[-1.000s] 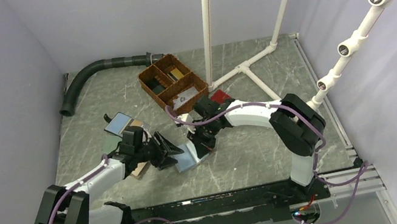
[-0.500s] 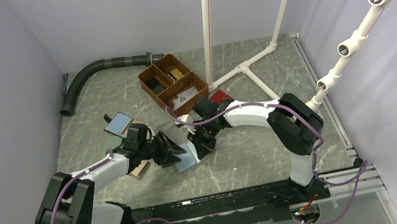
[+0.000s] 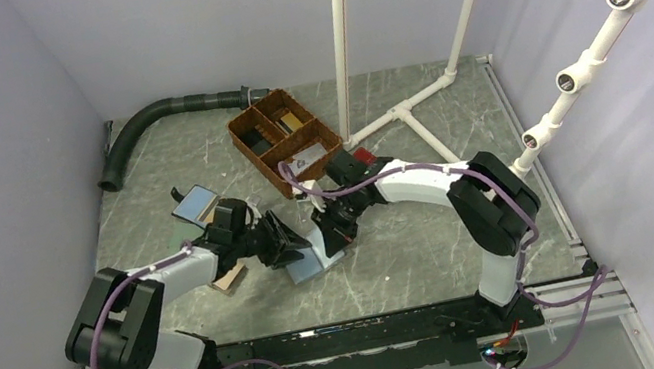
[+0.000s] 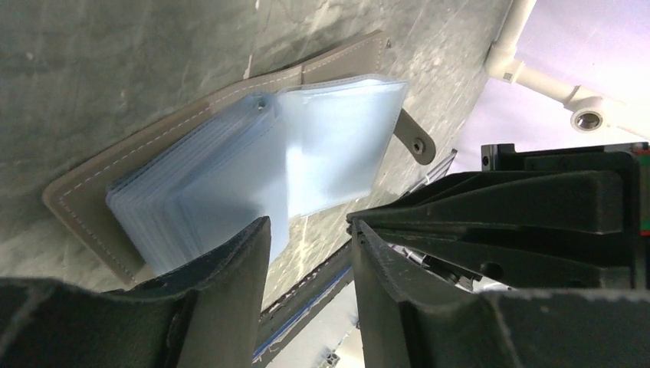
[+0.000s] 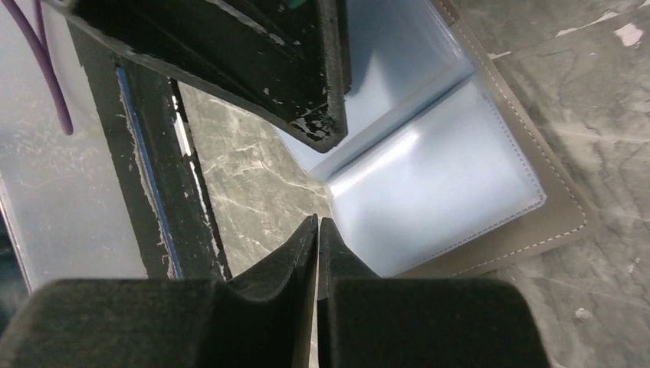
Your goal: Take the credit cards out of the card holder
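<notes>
The card holder [image 3: 314, 262] lies open on the table between the two arms, taupe-grey outside [image 4: 84, 201], with a fan of light blue sleeves [image 4: 306, 161] and a small closing tab [image 4: 414, 138]. Whether credit cards sit in the sleeves I cannot tell. My left gripper [image 3: 290, 243] is open just above the holder's near edge [image 4: 310, 230], with nothing between its fingers. One finger [image 4: 230, 291] overlaps the edge of the sleeves. My right gripper [image 3: 331, 235] is shut, its tips [image 5: 317, 224] at the corner of the sleeves [image 5: 437, 192], gripping nothing visible.
A brown divided tray [image 3: 245, 133] stands behind the holder, with a pale card-like piece [image 3: 306, 157] in its near compartment. A red wallet [image 3: 362, 155] lies by the right arm. A blue-grey item [image 3: 195, 205] and a tan one [image 3: 230, 279] flank the left arm. White pipes [image 3: 412, 114] and a black hose [image 3: 149, 119] lie behind.
My left gripper has moved right, closer over the holder, and its jaws have narrowed. The right gripper has stayed at the sleeves.
</notes>
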Controlling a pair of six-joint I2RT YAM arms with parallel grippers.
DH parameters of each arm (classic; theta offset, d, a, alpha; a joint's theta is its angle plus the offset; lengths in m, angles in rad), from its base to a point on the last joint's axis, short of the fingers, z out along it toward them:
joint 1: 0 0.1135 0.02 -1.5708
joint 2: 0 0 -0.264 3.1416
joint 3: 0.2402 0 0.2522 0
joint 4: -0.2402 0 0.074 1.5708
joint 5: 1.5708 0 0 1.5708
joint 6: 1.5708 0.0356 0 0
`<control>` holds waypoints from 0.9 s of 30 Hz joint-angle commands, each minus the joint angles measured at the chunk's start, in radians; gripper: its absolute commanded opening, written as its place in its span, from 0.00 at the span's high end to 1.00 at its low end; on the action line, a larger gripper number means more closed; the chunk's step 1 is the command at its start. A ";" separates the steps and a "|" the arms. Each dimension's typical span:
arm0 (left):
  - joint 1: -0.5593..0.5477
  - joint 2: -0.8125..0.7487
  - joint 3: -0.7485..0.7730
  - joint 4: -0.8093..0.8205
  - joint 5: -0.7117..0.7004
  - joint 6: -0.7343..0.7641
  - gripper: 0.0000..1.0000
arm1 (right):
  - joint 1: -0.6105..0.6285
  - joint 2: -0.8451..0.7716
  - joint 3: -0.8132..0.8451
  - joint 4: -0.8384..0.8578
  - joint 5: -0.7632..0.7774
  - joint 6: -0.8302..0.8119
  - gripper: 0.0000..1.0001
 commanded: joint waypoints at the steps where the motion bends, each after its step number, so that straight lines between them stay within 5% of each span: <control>1: -0.006 0.018 0.040 0.071 0.031 -0.003 0.52 | -0.011 -0.063 0.007 0.008 -0.062 -0.002 0.93; 14: -0.008 -0.098 0.132 -0.295 -0.135 0.104 0.45 | -0.014 -0.005 0.010 0.032 -0.009 0.048 0.95; 27: -0.008 -0.108 0.094 -0.307 -0.124 0.083 0.44 | -0.014 0.045 0.021 0.041 0.053 0.093 1.00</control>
